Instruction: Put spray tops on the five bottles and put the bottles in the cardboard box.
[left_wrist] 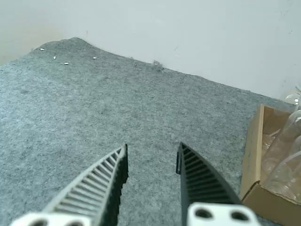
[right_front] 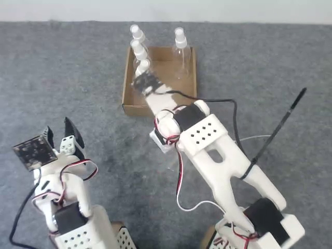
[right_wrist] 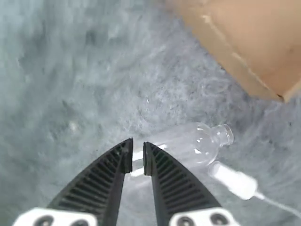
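Your cardboard box [right_front: 132,109] sits near the far edge of the grey mat [right_front: 62,67], about in the middle. Four bottles stand up inside it, and each one has a white top on. You can see three bottles [right_front: 139,49] in a row along the box's left wall. There is one bottle [right_front: 180,49] in the box's far right corner.

The fifth bottle [right_wrist: 195,143] lies on its side on the mat, just beside a corner of the box. Its neck is open. A loose spray top [right_wrist: 233,181] lies on the mat just beside that neck, and its thin tube points away from the bottle.

Your right gripper [right_wrist: 137,142] hangs over the flat end of the lying bottle. Its fingers are almost together, with just a thin gap at the tips. You cannot tell if they touch the bottle.

Your left gripper [left_wrist: 153,147] is over the left part of the mat, well apart from the box. Its fingers are partly open, and only mat shows between them.
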You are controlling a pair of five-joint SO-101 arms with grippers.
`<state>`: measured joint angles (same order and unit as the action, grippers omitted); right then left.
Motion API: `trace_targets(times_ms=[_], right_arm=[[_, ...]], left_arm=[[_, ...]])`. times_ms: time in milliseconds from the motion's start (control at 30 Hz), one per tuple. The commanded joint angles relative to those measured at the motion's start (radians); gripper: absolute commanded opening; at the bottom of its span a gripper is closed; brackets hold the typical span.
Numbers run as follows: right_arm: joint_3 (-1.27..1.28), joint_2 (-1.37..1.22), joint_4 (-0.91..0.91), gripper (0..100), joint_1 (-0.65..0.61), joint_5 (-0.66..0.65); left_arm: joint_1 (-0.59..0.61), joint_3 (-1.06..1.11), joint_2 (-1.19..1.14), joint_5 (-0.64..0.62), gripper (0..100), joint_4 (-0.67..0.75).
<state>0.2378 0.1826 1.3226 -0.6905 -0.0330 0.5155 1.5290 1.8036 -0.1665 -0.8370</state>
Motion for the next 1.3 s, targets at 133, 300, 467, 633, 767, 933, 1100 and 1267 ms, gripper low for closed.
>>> trace_targets(times_ms=[133, 300, 467, 633, 767, 933, 1100, 1267], right_arm=[[-0.094, 0.062, 0.012, 1.1, 0.016, 0.253], [-0.100, 0.062, 0.077, 9.9, 0.036, 0.384], [-0.092, 0.059, 0.151, 17.3, 0.038, 0.499], [-0.098, 0.025, 0.145, 17.7, 0.059, 0.568], [-0.101, -0.090, 0.111, 17.7, 0.110, 0.568], [-0.186, -0.240, 0.105, 17.8, 0.179, 0.637], [-0.261, -0.360, 0.108, 17.8, 0.194, 0.655], [-0.287, -0.452, 0.110, 25.0, 0.188, 0.655]], left_arm=[[0.005, -0.004, 0.008, 0.006, 16, -0.002], [0.005, -0.002, 0.008, 0.006, 16, -0.002], [0.005, -0.002, 0.008, 0.006, 16, -0.002], [0.005, -0.002, 0.008, 0.006, 16, -0.002], [0.005, -0.002, 0.008, 0.006, 16, -0.002], [0.005, -0.002, 0.008, 0.006, 16, -0.002], [0.005, -0.002, 0.008, 0.006, 16, -0.002], [0.005, -0.002, 0.008, 0.006, 16, 0.000]])
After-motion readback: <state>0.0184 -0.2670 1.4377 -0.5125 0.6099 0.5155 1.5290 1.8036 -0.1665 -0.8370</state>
